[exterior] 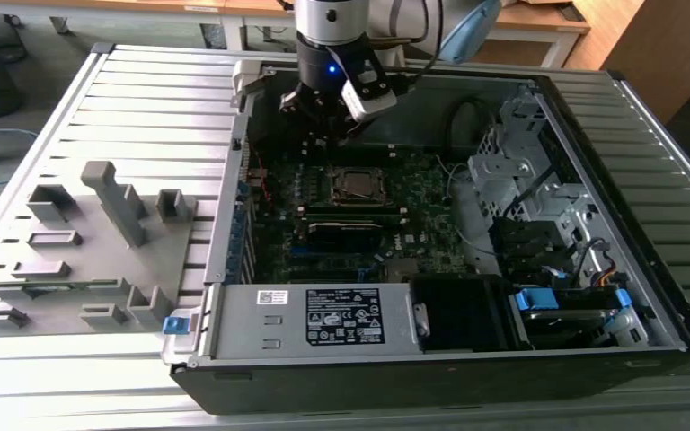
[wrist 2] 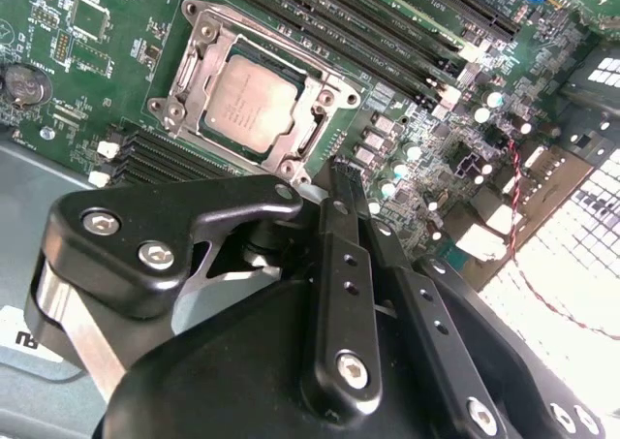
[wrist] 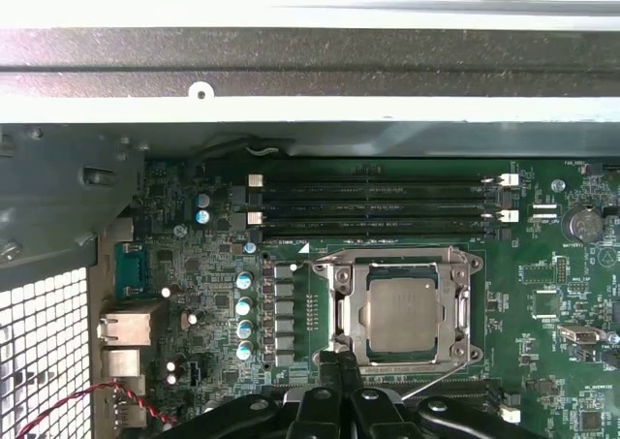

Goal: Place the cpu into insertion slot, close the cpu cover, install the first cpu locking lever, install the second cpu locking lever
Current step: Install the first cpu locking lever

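Exterior view: the arm reaches down into the open computer case (exterior: 441, 382), with the gripper (exterior: 321, 130) above the green motherboard (exterior: 423, 211) at the far side of the socket. The power supply (exterior: 309, 314) lies along the near wall, and a grey parts fixture (exterior: 82, 260) sits outside the case on the exterior view's left. In the second wrist view the cpu (wrist 2: 250, 103) lies flat in the insertion slot (wrist 2: 201, 30), and the cpu cover (wrist 2: 184, 76) is down over it, framing the silver top through its window. In the first wrist view, long black memory slots (wrist: 378, 206) run along one side of the socket (a row of capacitors (wrist: 244, 303) flanks another). The jaws are closed together with nothing visible between them. The fingertips are just beside the socket edge; whether they touch it cannot be told.
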`<state>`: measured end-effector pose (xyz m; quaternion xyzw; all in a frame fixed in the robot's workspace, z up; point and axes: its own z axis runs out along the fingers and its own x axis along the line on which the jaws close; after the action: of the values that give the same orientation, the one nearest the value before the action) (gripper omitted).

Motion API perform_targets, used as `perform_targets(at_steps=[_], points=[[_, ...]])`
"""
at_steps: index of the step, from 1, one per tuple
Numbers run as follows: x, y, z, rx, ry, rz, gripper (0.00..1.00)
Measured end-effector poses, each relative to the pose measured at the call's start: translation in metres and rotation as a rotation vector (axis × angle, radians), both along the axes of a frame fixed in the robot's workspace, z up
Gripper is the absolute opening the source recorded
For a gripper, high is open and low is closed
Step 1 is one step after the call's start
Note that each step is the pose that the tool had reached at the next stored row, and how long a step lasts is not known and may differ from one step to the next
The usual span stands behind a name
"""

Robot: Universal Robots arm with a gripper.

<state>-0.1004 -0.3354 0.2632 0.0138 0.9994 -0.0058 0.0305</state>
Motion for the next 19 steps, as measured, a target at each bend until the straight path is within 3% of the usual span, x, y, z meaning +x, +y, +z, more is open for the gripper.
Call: perform_targets(at_steps=[13, 19], points=[[0.0000, 0.0000, 0.0002, 0.0000, 0.0041, 0.000, 0.11], [0.0001, 0.0000, 0.0037, 0.0001, 0.0077, 0.000, 0.11]])
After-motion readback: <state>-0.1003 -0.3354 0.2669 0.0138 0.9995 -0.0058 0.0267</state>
